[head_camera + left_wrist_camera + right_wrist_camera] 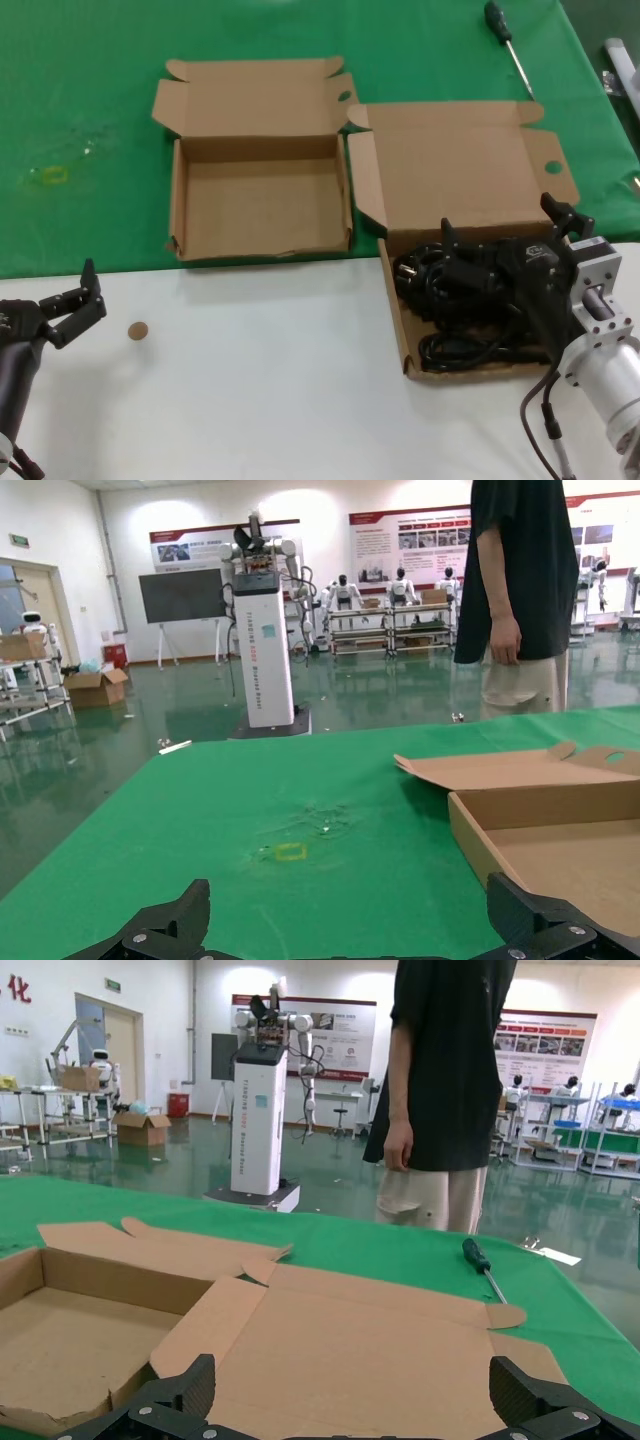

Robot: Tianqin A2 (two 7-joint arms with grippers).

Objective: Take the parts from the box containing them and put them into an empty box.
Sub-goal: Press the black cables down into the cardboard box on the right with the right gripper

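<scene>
Right pincer (500, 265) spread, low over cords (450, 300) in big-lid box (465, 190). Empty box (262, 190) at 10 o'clock from it. Left pincer (75, 300) spread, idle over table (250, 400).

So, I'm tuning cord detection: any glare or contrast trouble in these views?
Head view: the black cords sit under the dark right gripper, open above the larger box, with little contrast between them; left gripper idles open at the table's left side. Both wrist views: the glossy floor mirrors the overhead lights.
</scene>
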